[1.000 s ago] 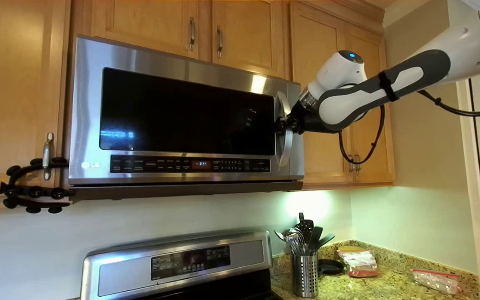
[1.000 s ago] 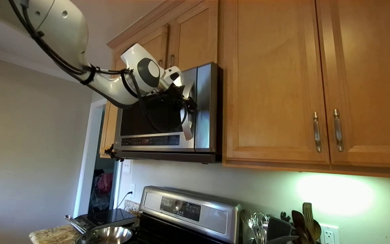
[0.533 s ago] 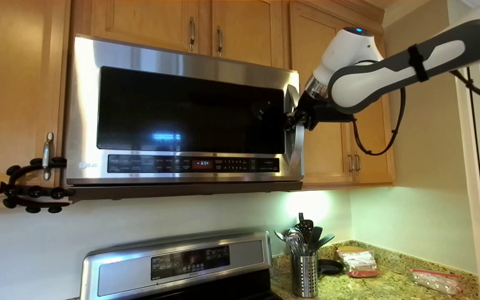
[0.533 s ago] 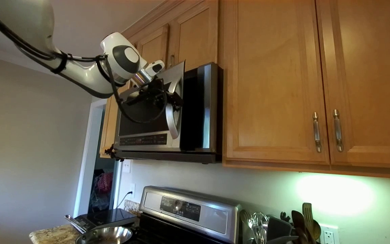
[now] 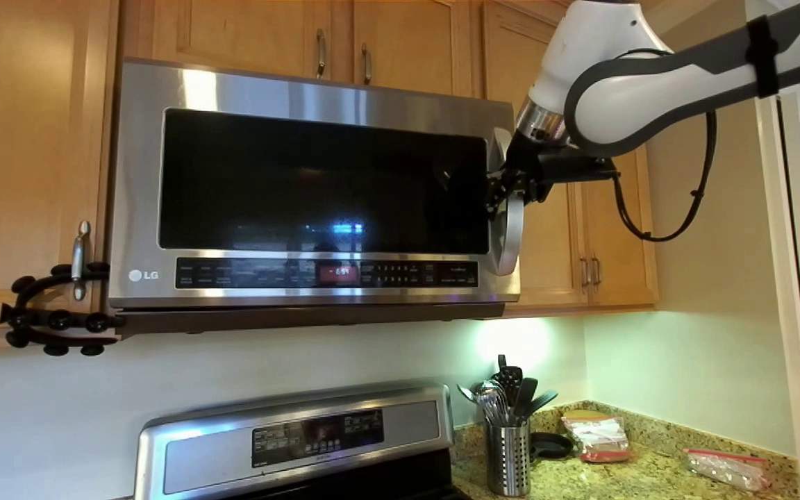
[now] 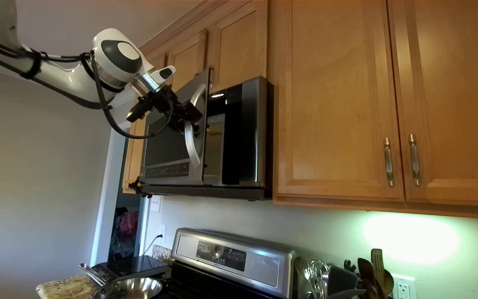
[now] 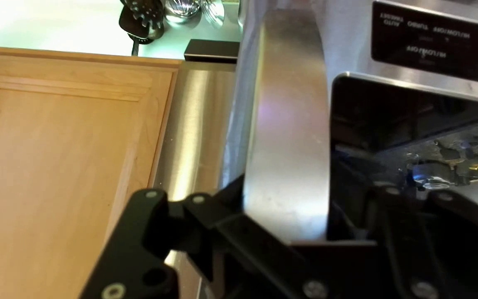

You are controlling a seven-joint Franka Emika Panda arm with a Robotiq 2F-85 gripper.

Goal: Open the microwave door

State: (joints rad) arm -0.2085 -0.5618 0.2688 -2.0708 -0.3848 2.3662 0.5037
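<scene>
The microwave door point(image 5: 323, 184) has a steel frame and a dark window. In an exterior view the door point(image 6: 166, 139) stands partly open, swung out from the microwave body point(image 6: 256, 137), with dark interior showing in the gap. My gripper point(image 6: 191, 118) is around the curved steel door handle point(image 6: 192, 145) at about mid-height; the gripper also shows in an exterior view point(image 5: 509, 191). In the wrist view the handle point(image 7: 288, 124) runs between the fingers of the gripper point(image 7: 287, 187), one finger against its edge. The fingertips are partly hidden behind the handle.
Wooden cabinets point(image 6: 338, 104) flank the microwave. Below are the steel stove panel point(image 5: 317, 434), a utensil holder point(image 5: 509, 458) and plastic bags point(image 5: 598, 437). A pan point(image 6: 129, 287) stands at the front. A black knobbed flexible holder point(image 5: 60, 319) hangs by the microwave's corner.
The door has gone from closed to partly open, its handle edge swinging outward away from the microwave body. The arm has drawn back with it, the gripper staying at the handle.
</scene>
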